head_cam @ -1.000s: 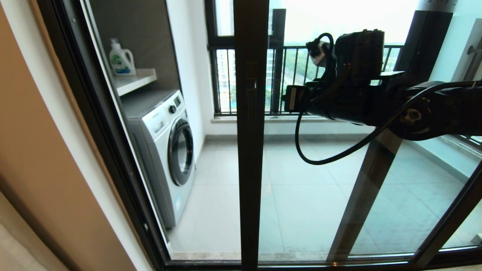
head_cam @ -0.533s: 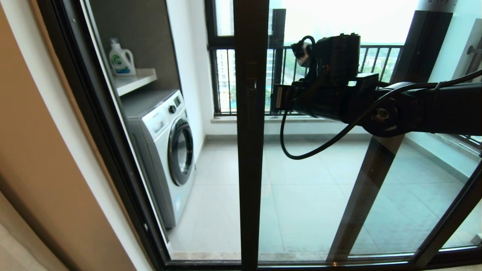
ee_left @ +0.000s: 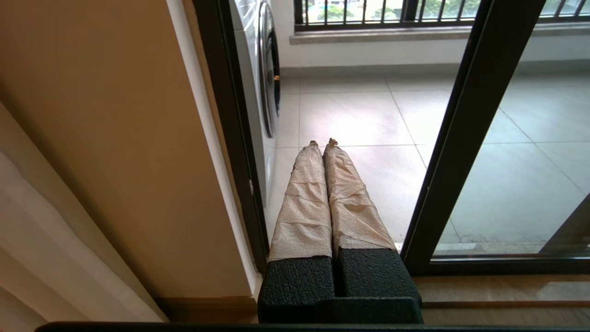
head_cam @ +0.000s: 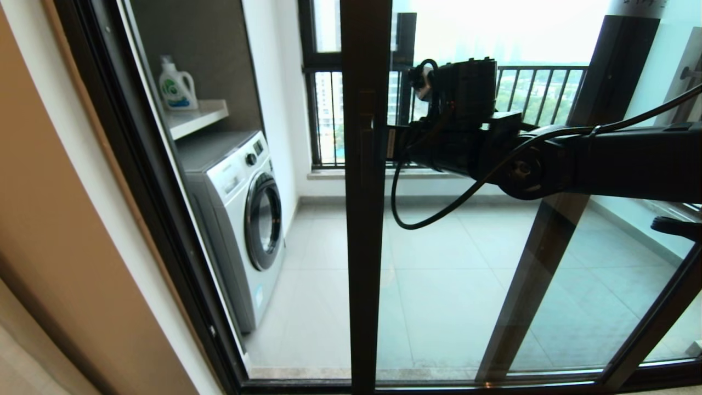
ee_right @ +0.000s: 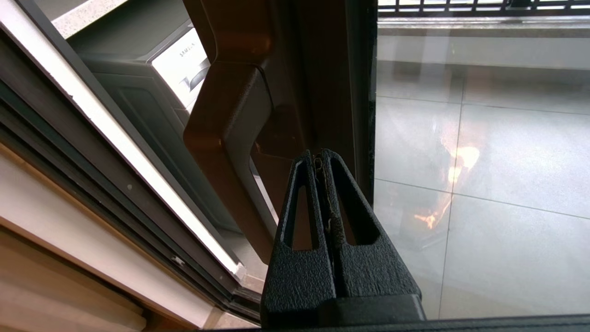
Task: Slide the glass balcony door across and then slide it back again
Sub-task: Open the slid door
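The glass balcony door [head_cam: 493, 285] stands partway across, its dark upright [head_cam: 362, 247] in the middle of the head view with a gap to its left. My right gripper [head_cam: 382, 145] reaches in from the right, shut with nothing between its fingers. In the right wrist view the right gripper [ee_right: 318, 159] has its tips at the upright [ee_right: 332, 92], beside the brown pull handle [ee_right: 230, 138]; whether they touch it I cannot tell. My left gripper [ee_left: 322, 143] is shut, its fingers wrapped in beige tape, parked low by the threshold facing the gap, left of the door upright [ee_left: 461, 138].
A white washing machine [head_cam: 241, 219] stands on the balcony's left under a shelf with a detergent bottle [head_cam: 176, 88]. The black-barred railing [head_cam: 526, 88] runs along the back. A beige wall [head_cam: 55, 219] and the fixed dark frame [head_cam: 159, 208] border the gap on the left.
My right arm has moved left across the glass, bringing its shut gripper up to the door's upright at handle height. The door has not shifted.
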